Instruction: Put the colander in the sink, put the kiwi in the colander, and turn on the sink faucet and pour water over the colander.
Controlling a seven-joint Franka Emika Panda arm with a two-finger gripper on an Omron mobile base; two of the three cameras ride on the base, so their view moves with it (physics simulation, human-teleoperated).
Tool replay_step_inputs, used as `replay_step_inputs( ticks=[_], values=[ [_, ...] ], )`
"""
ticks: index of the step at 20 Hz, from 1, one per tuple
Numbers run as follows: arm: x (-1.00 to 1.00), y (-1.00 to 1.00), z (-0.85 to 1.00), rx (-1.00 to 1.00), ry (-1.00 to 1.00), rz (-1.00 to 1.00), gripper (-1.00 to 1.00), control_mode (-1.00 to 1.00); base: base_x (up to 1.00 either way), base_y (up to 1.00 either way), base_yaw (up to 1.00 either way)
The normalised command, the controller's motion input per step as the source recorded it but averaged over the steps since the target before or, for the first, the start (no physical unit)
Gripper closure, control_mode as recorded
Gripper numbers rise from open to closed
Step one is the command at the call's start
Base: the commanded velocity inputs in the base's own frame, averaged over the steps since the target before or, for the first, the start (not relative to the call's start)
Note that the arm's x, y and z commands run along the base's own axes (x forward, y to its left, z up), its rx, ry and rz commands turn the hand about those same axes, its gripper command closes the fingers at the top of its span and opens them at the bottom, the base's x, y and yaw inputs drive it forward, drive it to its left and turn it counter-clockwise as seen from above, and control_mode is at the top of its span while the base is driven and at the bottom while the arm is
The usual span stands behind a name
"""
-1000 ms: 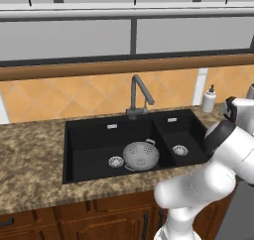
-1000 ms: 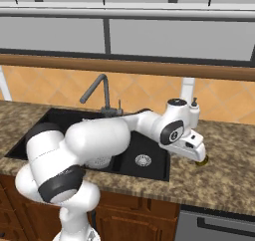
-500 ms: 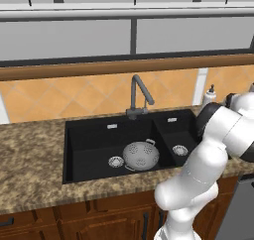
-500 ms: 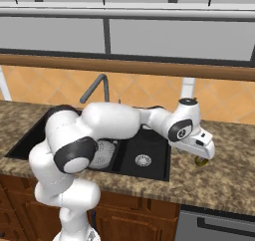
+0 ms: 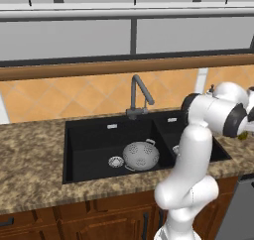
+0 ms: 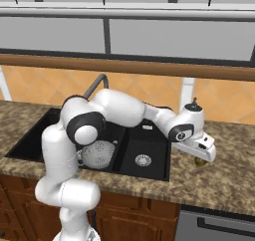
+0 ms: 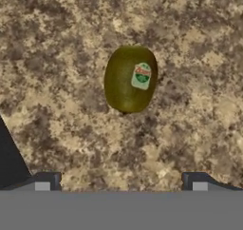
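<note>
Nearest, at the bottom of the hand view: two dark fingertips (image 7: 45, 182), set wide apart, nothing between them. Gripper (image 7: 121, 184) fully spread and empty, touching nothing. Just beyond, on the speckled granite counter (image 7: 57, 43): the kiwi (image 7: 130, 79), olive-green, oval, sticker facing up, lying free and roughly centred between the two tips, though ahead of them rather than inside the gap.

Main risks from here, as judgement only. Round, smooth fruit on a hard slab: likely to roll or squirt sideways if one finger lands first or if the closing line crosses the long axis off-centre. Descent too shallow: pads pinching only the upper curve, fruit popping out on lift. Descent too deep: tips striking the stone. Dark edge at the lower left of the hand view, probably the rim of the sink (image 6: 149, 171); a nudge that way could send the fruit over the edge into the wrong basin.

Farther off, in the right base view: gripper (image 6: 203, 155) hanging over the counter to the right of the sink, kiwi (image 6: 201, 162) a small dark spot just beneath it; height above the stone hard to judge at this angle.

Farthest: colander (image 5: 141, 155) already sitting in the larger left basin beside its drain, dry-looking; sink faucet (image 5: 139, 96) behind the divider, no water running.
</note>
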Motion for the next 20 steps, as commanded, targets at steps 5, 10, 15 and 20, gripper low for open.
replay_step_inputs(
  ticks=[5, 10, 15, 20],
  values=[
    [0.25, -0.21, -0.22, 0.05, 0.0, 0.0, -1.0, -1.0, 0.0, 0.0, 0.0],
    [0.15, -0.05, -0.23, 0.0, 0.0, 0.0, -1.0, -1.0, 0.0, 0.0, 0.0],
    [0.16, 0.0, -0.23, 0.0, 0.0, 0.0, -1.0, -1.0, 0.0, 0.0, 0.0],
    [0.24, 0.0, -0.15, 0.0, 0.0, 0.0, -1.0, -1.0, 0.0, 0.0, 0.0]
  ],
)
